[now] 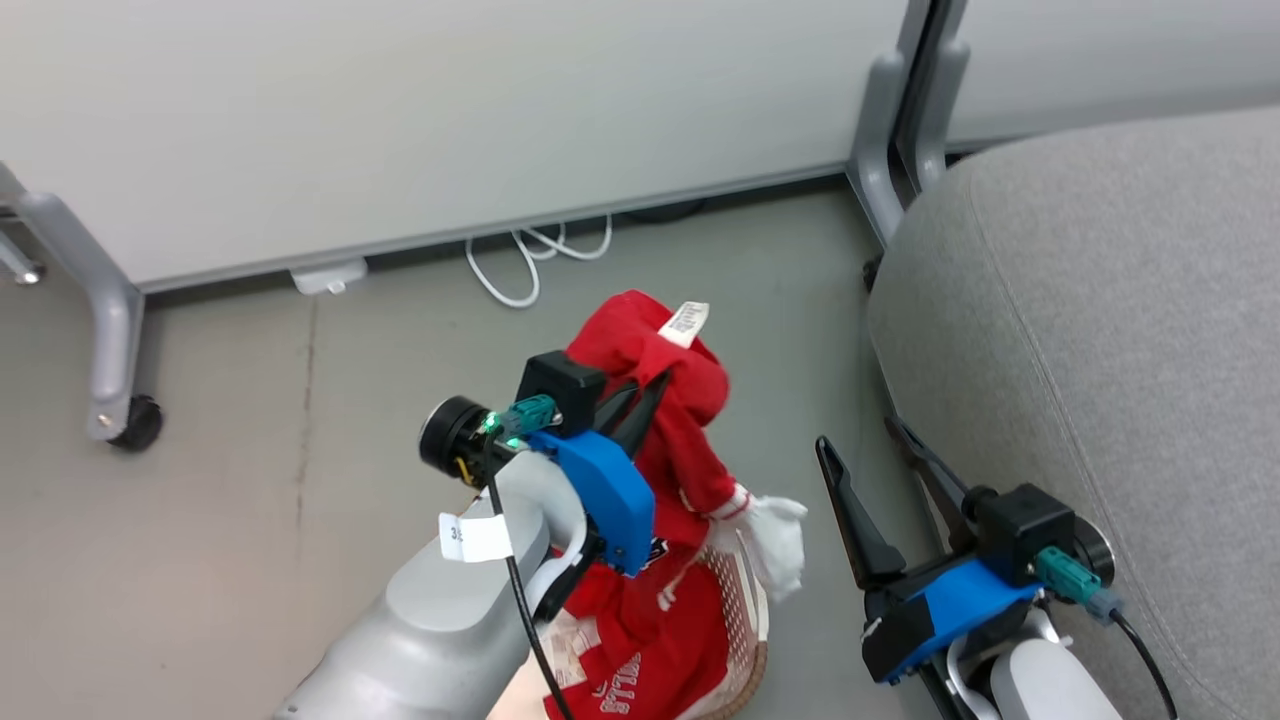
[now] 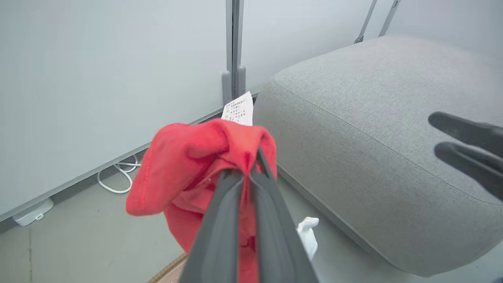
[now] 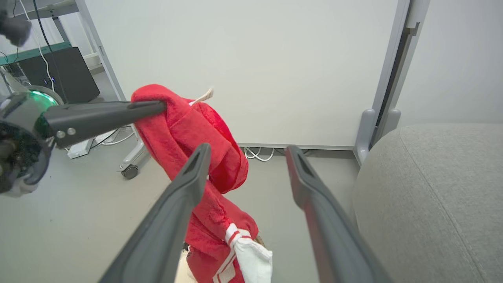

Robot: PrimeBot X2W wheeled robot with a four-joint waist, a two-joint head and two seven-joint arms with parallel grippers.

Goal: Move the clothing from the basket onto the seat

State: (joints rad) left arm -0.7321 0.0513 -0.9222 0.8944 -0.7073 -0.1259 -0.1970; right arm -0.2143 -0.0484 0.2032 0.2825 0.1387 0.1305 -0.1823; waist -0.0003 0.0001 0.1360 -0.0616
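My left gripper (image 1: 640,398) is shut on a red piece of clothing (image 1: 690,420), lifted above the basket (image 1: 748,600) so that it hangs down with its white cuff and tag showing. More red clothing with white lettering (image 1: 640,660) lies in the basket. In the left wrist view the gripper (image 2: 246,167) pinches the red clothing (image 2: 184,161), with the grey seat (image 2: 353,118) to the right of it. My right gripper (image 1: 857,440) stands open and empty beside the seat (image 1: 1100,300). The right wrist view shows this gripper (image 3: 248,149) open, and the hanging clothing (image 3: 188,129) to its left.
White partition panels (image 1: 450,110) on grey legs with a caster (image 1: 140,422) close off the back. A white cable (image 1: 525,260) loops on the floor at their foot. Grey floor lies between basket and seat. A black box (image 3: 67,74) stands far left.
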